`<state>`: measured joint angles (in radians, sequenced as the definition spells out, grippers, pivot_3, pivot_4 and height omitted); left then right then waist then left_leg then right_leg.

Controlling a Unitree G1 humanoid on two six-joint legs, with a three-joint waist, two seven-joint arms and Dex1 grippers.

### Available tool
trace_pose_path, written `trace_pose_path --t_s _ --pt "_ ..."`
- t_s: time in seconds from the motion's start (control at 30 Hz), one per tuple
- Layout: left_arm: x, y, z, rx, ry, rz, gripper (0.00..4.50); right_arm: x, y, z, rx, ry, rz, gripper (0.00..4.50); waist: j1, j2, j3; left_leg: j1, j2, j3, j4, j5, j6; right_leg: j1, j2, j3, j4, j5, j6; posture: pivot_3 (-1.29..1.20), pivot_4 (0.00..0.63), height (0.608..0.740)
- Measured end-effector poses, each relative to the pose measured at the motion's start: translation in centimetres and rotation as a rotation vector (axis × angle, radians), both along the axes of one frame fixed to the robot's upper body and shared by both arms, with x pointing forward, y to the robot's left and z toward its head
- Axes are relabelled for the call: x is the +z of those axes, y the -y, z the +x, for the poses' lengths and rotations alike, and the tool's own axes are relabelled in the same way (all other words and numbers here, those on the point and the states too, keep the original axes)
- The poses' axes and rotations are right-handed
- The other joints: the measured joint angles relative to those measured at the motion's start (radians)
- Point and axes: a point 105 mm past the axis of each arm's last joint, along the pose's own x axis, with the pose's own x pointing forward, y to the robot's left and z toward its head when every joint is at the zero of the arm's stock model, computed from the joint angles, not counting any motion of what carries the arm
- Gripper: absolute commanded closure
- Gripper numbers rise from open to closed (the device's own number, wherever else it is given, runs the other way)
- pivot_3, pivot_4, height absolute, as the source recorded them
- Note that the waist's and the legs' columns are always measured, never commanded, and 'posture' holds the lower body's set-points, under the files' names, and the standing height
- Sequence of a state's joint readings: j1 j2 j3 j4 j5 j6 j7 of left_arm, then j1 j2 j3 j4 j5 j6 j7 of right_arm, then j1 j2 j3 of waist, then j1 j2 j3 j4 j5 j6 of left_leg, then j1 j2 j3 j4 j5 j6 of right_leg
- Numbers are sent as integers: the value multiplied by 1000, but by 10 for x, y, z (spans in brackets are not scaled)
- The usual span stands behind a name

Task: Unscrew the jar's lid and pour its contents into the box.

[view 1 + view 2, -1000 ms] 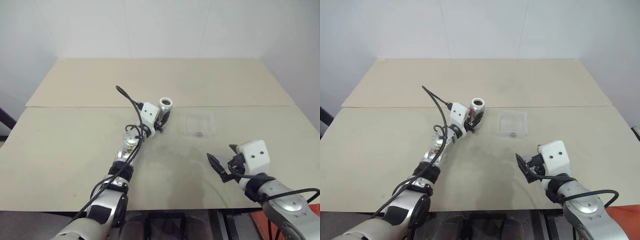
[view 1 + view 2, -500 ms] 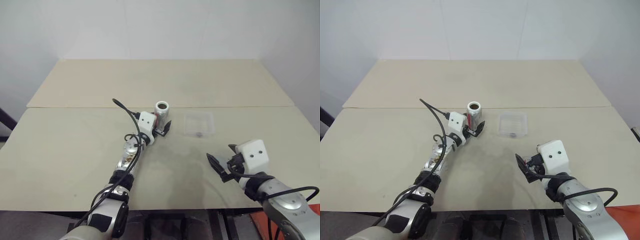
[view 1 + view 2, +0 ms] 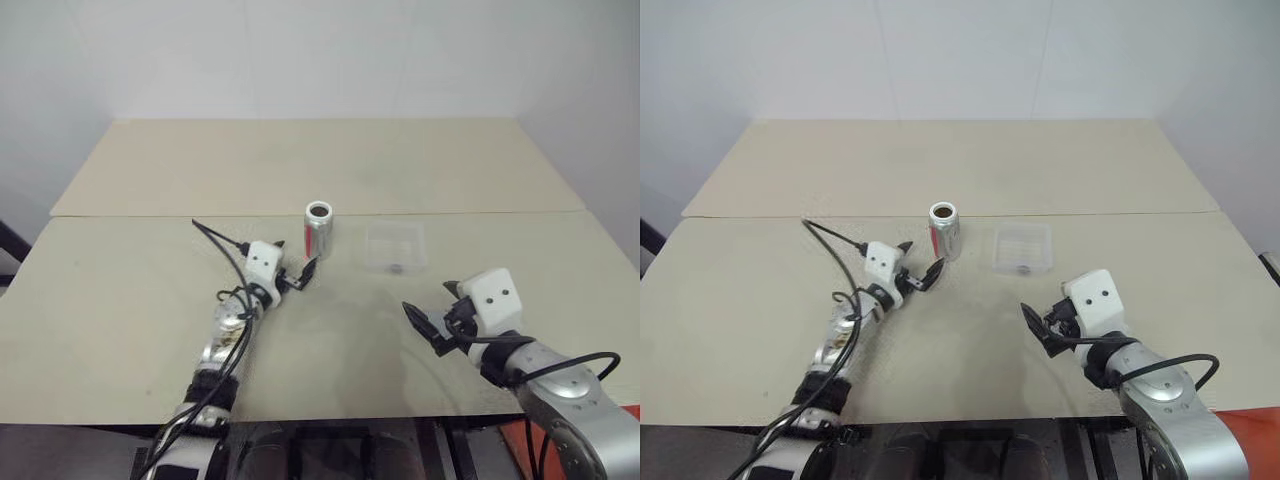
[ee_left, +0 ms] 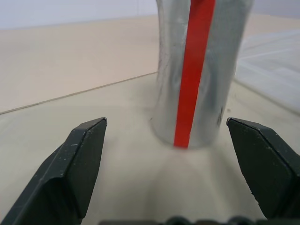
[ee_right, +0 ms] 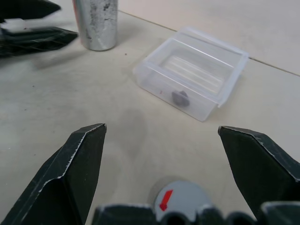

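Note:
The jar (image 3: 318,230) stands upright on the table with its top uncovered; in the left wrist view the jar (image 4: 201,70) is silvery with a red stripe. My left gripper (image 3: 920,262) is open just short of it, not touching, its fingers (image 4: 75,164) spread wide. The clear box (image 3: 396,247) lies to the jar's right with the small dark contents (image 5: 180,97) inside it. My right gripper (image 3: 430,305) is open above the table, nearer than the box. The grey lid (image 5: 180,199) with a red mark lies flat on the table beneath it.
The beige table (image 3: 150,300) has a seam running across it behind the jar and box. A black cable (image 3: 215,238) loops off my left wrist. White walls rise behind the table.
My left gripper opened, let go of the jar and drew back to the left. The jar went from tilted in the grip to standing upright alone. The right gripper barely shifted.

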<state>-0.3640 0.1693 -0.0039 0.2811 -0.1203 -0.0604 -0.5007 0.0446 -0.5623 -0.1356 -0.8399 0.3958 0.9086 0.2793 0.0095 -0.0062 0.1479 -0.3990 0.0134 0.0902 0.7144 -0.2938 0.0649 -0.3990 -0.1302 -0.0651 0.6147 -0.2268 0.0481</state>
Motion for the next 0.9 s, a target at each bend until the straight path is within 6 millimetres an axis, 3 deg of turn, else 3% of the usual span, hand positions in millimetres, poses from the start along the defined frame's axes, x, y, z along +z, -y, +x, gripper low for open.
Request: trace_pose_path --t_s 0.27,0.43,0.57,0.7,0.9 --pt "12 -33 -50 -128 12 81 43 6 17 4 49 -10 -58 0 0 0 0 0 1 1 0 0 0 -2 0 1 -1 0 -1 0 150 740" --pt "34 -55 -94 -321 -17 143 43 17 36 -16 197 -22 -101 0 3 1 0 0 2 1 -1 0 0 -1 0 2 -3 -1 -1 0 150 740" --pt "43 -56 -117 -432 -38 177 43 22 55 -29 313 -52 -159 0 3 1 0 10 2 1 -2 -3 3 8 0 2 -4 -2 -2 0 150 740" --pt "46 -60 -118 -418 -52 184 43 26 66 -36 401 -70 -207 0 2 1 0 14 3 1 -3 -6 7 11 0 3 -3 -1 -3 0 150 740" --pt "37 -53 -115 -392 -74 160 43 26 75 -36 384 -68 -215 0 4 1 0 13 2 2 -3 -2 1 11 0 4 -3 -1 -3 0 150 740"
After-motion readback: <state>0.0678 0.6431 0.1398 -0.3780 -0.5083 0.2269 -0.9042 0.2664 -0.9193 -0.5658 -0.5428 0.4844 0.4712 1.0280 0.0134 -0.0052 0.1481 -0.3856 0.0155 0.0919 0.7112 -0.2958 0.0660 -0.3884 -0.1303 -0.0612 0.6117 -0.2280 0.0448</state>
